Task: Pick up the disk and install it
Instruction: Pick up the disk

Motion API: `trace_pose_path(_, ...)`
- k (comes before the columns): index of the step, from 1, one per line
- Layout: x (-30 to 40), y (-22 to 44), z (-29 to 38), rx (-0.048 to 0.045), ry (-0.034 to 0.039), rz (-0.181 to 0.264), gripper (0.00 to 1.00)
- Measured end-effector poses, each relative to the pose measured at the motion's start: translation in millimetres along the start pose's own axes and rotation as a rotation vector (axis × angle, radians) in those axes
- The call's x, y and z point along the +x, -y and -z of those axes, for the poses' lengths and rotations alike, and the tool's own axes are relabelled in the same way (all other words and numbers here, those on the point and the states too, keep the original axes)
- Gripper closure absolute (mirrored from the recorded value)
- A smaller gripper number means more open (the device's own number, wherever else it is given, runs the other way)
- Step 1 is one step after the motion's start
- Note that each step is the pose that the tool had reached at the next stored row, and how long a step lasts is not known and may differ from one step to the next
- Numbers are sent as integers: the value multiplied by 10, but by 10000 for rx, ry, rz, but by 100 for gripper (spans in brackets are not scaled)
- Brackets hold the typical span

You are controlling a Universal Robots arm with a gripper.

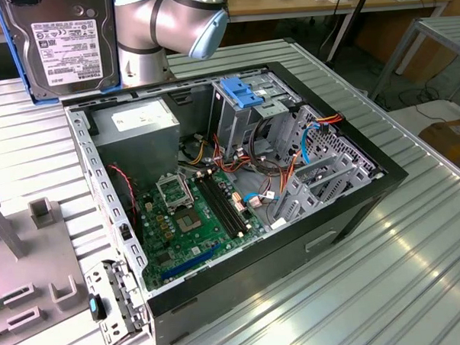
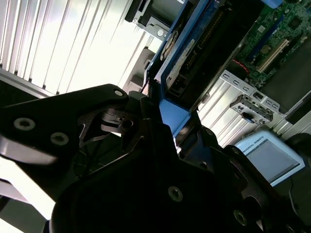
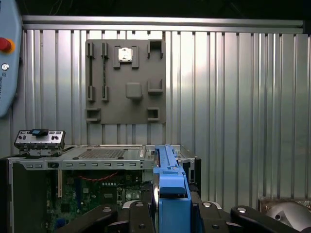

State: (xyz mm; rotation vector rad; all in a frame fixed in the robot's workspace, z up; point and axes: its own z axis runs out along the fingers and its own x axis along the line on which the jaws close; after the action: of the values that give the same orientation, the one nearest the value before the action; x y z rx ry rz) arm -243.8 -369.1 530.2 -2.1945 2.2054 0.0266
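**Exterior view, left to right.** A grey fixture plate, cut off at the picture's edge, lies on the ribbed table. The disk is held aloft and upright, label facing the camera, its upper part cut off. The arm stands just beside it. The open computer case lies apart from the disk, showing the power-supply box, the motherboard and the blue-handled cage.

**First wrist view.** The gripper has its black jaws clamped on the disk's blue frame, one on either side. The disk runs edge-on ahead of the jaws, so its label is hidden. The case lies beyond the jaws.

**Second wrist view.** Shadow obscures the contact faces.
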Motion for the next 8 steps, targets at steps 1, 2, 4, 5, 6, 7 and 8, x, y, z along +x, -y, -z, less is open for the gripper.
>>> trace_pose_path(1, 0, 5, 0, 0, 0, 0, 63)
trace_pose_path(2, 0, 10, 0, 1, 1, 0, 63)
trace_pose_path(4, 0, 23, -1, 1, 0, 0, 63)
trace_pose_path(5, 0, 40, -1, 1, 1, 0, 63)
trace_pose_path(6, 0, 51, -2, 1, 1, 0, 63)
trace_pose_path(7, 0, 66, -3, 2, 1, 0, 63)
trace_pose_path(8, 0, 80, -3, 0, 0, 0, 63)
